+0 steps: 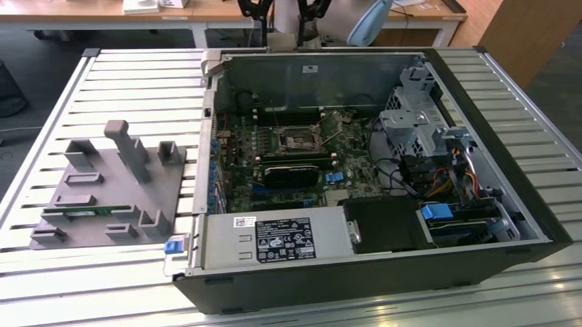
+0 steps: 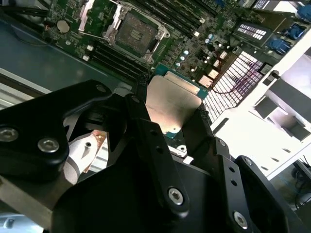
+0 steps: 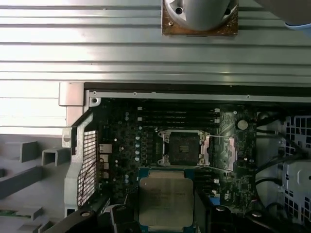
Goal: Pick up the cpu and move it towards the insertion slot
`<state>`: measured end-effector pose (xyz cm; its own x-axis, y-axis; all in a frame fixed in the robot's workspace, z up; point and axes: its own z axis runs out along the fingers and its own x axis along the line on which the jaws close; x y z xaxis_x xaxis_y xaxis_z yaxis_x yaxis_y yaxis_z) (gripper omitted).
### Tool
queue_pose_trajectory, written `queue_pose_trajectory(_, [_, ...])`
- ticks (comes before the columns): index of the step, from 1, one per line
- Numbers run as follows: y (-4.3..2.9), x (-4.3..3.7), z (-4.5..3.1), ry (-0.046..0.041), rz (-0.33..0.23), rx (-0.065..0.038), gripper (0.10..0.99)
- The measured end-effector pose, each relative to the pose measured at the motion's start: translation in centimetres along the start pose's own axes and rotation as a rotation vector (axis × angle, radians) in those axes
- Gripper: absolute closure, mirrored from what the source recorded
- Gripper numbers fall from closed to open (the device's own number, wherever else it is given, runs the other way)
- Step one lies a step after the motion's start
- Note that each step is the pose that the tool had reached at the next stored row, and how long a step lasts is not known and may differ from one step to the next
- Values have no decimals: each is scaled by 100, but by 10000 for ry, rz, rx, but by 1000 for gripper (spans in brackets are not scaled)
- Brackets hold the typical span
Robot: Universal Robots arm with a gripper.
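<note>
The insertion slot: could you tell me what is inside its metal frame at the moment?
The insertion slot holds only its dark centre; the cpu is clamped in the gripper, above the board beside it.

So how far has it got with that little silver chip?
The pick-up looks done: the tool is shut on the cpu, held off the board in both wrist views. In hand is the carry: in the first wrist view the cpu hangs beside the insertion slot. Left: closing that gap; the socket shows bare.

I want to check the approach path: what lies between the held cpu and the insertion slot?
In the first wrist view, a strip of green motherboard separates the cpu, clamped in the gripper, from the insertion slot.
</note>
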<state>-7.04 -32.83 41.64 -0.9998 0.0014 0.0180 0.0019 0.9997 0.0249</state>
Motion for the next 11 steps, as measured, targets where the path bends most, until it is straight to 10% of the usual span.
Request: queue_pose_trajectory(11, [30,-256,6,-1,0,-1,545])
